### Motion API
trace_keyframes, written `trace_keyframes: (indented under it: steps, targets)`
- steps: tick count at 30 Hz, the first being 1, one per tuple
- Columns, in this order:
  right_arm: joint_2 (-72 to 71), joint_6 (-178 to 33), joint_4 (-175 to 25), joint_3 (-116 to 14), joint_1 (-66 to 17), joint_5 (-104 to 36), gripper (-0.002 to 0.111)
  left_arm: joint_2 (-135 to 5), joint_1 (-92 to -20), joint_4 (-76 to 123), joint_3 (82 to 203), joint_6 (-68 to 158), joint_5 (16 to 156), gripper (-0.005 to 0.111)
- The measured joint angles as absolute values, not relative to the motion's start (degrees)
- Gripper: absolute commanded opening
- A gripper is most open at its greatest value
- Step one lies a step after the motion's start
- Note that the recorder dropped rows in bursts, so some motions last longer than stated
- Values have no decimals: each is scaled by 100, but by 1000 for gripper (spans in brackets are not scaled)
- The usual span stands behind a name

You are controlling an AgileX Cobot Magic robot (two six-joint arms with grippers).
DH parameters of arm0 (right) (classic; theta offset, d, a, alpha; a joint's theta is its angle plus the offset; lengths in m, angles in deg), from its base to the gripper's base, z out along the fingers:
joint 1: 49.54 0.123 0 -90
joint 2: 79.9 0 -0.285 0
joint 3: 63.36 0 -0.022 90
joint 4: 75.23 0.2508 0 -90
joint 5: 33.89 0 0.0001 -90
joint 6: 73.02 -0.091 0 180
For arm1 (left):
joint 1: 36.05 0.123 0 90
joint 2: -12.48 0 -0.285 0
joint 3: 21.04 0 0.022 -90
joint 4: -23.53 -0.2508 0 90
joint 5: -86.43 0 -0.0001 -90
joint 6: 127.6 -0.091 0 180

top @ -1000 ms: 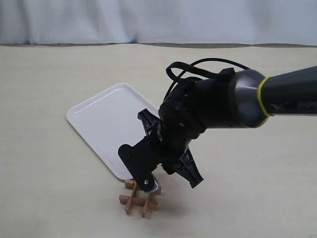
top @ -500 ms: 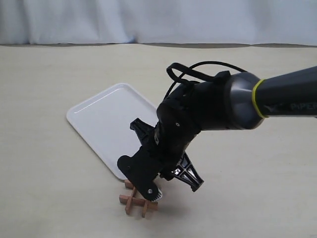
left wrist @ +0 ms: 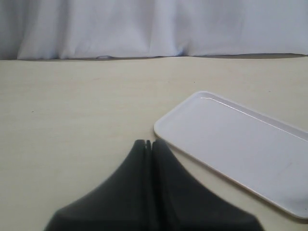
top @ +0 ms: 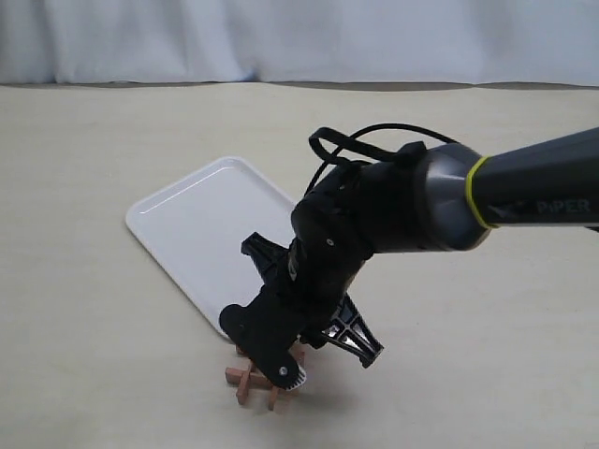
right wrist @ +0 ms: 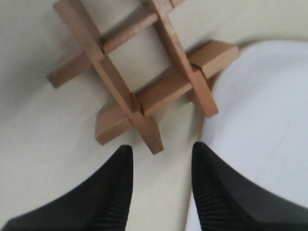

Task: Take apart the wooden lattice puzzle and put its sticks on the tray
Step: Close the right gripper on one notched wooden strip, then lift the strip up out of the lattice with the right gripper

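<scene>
The puzzle [right wrist: 139, 82] is seen on the table just beside the tray's [top: 201, 224] near corner, and no stick has yet been set on the tray. All four sticks are locked in their "#" shape. One stick end reaches the tray's rim; whether it touches cannot be told.

Over the last second the right gripper [top: 328, 365] has been lowered and swung in from above the tray's near corner. It is now held directly over the puzzle, hiding part of it in the exterior view. Its jaws are spread, with nothing between them. In the right wrist view the nearest stick end is framed just ahead of the two fingertips [right wrist: 115, 178], not yet enclosed.

From this it is judged that the approach is nearly finished and the first grasp is still to be made. A little more descent is needed before the jaws can be closed on a single stick. Care will be required so that the whole lattice is not dragged away from the tray.

The left gripper [left wrist: 148, 144] is held clear of the tray's near left side, its fingers pressed together on nothing.
</scene>
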State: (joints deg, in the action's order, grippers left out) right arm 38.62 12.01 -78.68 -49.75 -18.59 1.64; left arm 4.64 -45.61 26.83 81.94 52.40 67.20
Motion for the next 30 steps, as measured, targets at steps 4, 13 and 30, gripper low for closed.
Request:
trace_keyframes:
  steps: [4,13,30]
  targets:
    - [3862,1282,-8082,-4975,-1666,164,38,464,-4561,2683,8194,5240,6720,0]
    - [3862,1282,-8139,-4975,-1666,223,6,464,-4561,2683,8194,5240,6720,0]
    - [3852,1201,-7729,-4975,-1666,455,6,464,-4561,2683,8194,5240,6720,0]
